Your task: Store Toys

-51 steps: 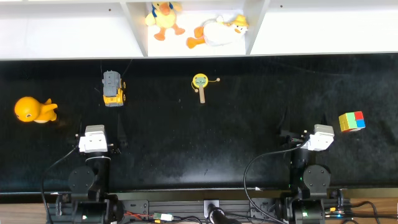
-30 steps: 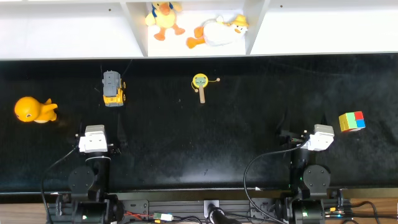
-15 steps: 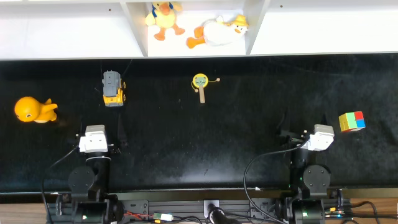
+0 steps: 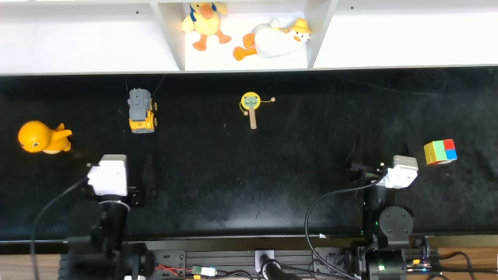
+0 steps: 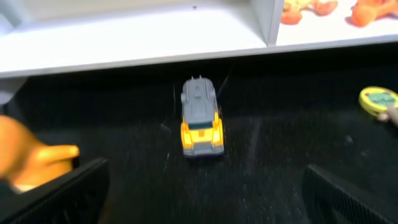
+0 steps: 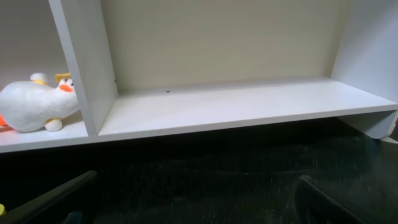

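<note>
Since the earlier frames the left arm's wrist has slid slightly toward the table's left side and looks larger from above, so it has lifted; the right arm has kept its place and no toy has moved.

The left gripper (image 5: 202,173) has its fingers spread wide with nothing between them. It faces the yellow-and-grey toy truck (image 5: 201,116), which stands on the black tabletop (image 4: 296,179) near the white shelf unit (image 4: 85,39). The round orange duck toy (image 4: 43,138) sits well to the truck's left, close to the table's left edge. The small green-and-yellow rattle drum with a wooden handle (image 4: 250,105) lies near the middle of the table, just in front of the shelf's centre compartment.

That compartment holds two soft toys side by side: a yellow plush duck (image 4: 204,19) and a white plush duck with an orange bill (image 4: 272,39).

The right gripper (image 6: 198,177) is also parted and empty, well above the table and facing the bare right-hand shelf compartment. The multicoloured cube (image 4: 440,152) rests on the tabletop just right of that arm's wrist.
</note>
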